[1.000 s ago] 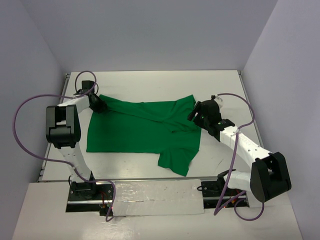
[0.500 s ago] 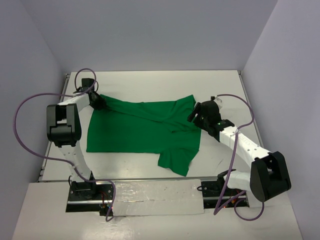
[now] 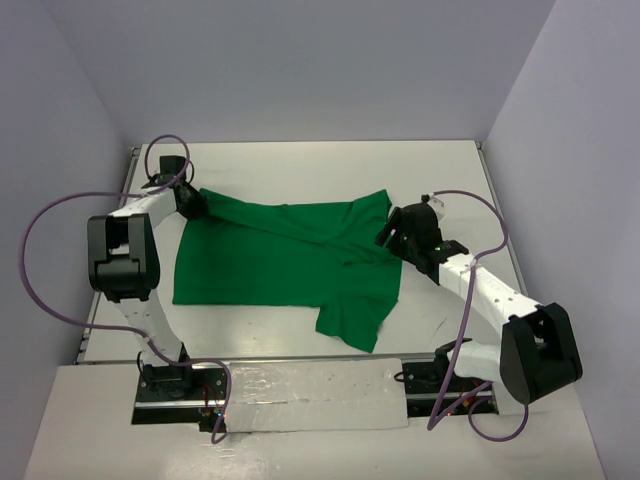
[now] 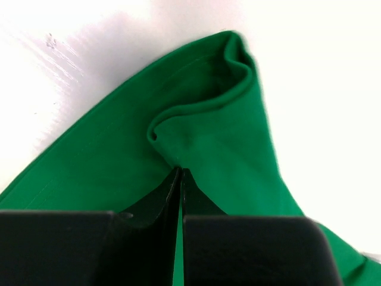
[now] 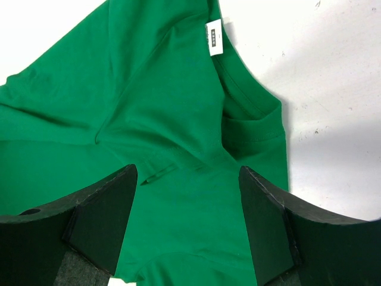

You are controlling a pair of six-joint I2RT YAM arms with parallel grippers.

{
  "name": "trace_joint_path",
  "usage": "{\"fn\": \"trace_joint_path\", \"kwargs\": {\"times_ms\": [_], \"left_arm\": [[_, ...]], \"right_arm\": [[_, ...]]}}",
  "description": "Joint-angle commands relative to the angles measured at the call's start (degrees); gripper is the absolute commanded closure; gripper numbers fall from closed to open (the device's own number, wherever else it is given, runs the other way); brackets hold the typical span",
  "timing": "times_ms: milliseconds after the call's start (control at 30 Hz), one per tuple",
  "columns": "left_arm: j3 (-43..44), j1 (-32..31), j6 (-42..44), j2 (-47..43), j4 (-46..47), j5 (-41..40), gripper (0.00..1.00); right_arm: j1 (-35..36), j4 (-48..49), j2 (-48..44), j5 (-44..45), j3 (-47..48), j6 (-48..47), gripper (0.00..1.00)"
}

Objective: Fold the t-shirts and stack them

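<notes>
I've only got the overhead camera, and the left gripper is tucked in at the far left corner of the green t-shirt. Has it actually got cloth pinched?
Observer: Yes. In the left wrist view the left gripper is shut on a small pinch of the t-shirt, with a fold bunched just ahead of its fingertips.
Operator: And the right one, is it holding anything?
Observer: No. The right gripper is open, one finger on either side of smooth cloth, with nothing pinched between them.
Operator: Which part of the shirt is it over?
Observer: Just beside the neckline; a white label lies by the collar edge beyond it.
</notes>
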Motion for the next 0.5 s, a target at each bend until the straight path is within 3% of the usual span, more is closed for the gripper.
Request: {"fn": "trace_joint_path", "kwargs": {"times_ms": [0,467], "left_arm": [[-0.6,-0.1,1.3,-7.2,0.4,-1.9,0.9],[-13.5,-0.3,-1.4,-21.6,0.0,-4.0,0.9]], "right_arm": [[-0.3,0.0,-1.6,1.0,-0.6,-0.1,0.23],[-0.3,-1.7,-5.3,1.9,-1.3,-0.6,0.23]]}}
